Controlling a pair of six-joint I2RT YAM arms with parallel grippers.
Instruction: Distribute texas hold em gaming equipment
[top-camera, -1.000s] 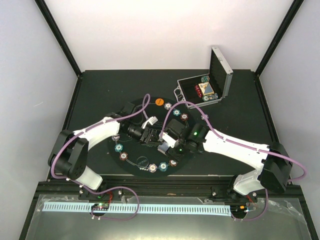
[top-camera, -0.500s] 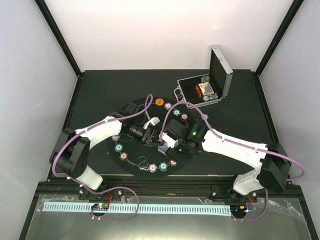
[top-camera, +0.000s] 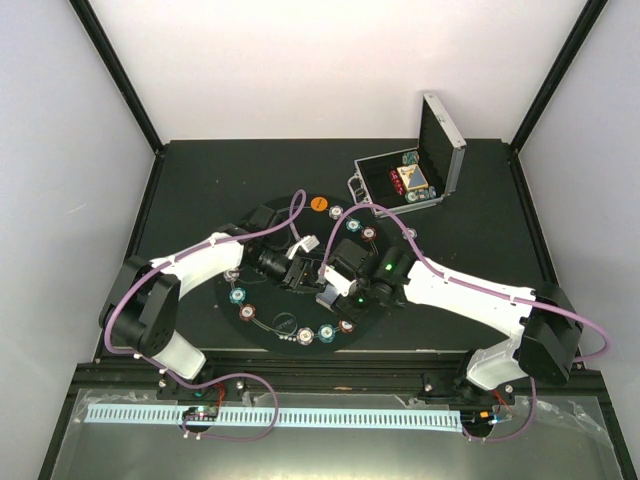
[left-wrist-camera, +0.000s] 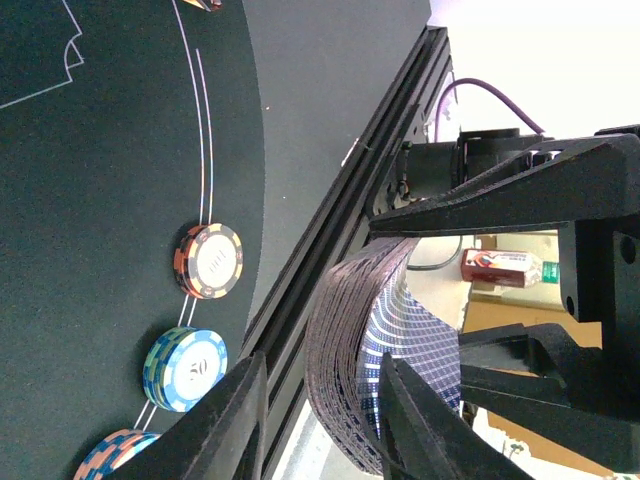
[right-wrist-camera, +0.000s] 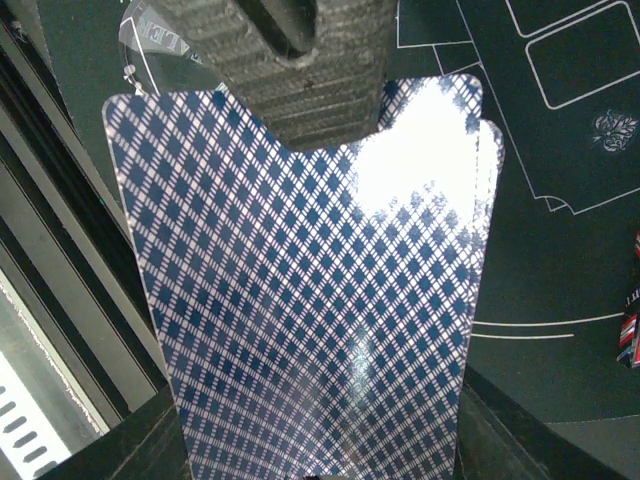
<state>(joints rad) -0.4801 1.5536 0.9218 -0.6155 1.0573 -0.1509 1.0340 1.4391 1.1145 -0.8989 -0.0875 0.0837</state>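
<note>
A bent deck of blue-diamond-backed playing cards (right-wrist-camera: 310, 300) fills the right wrist view. My right gripper (right-wrist-camera: 320, 420) is shut on its lower end, over the middle of the round black mat (top-camera: 270, 230). It also shows in the top view (top-camera: 330, 290). My left gripper (left-wrist-camera: 320, 365) is open and straddles the deck's (left-wrist-camera: 345, 360) free end. One finger (left-wrist-camera: 415, 420) touches the card backs and the other (left-wrist-camera: 235, 420) stands apart. Small stacks of poker chips (top-camera: 326, 335) ring the mat's rim, with more in the left wrist view (left-wrist-camera: 210, 261). An orange disc (top-camera: 318, 203) lies at the mat's far edge.
The open silver case (top-camera: 445, 150) stands at the back right with chips and a card box inside. The table's near rail (left-wrist-camera: 340, 200) runs beside the mat. Both arms cross over the mat's centre, close together.
The left gripper has edged slightly toward the right gripper and the deck. Otherwise nothing has visibly moved.
</note>
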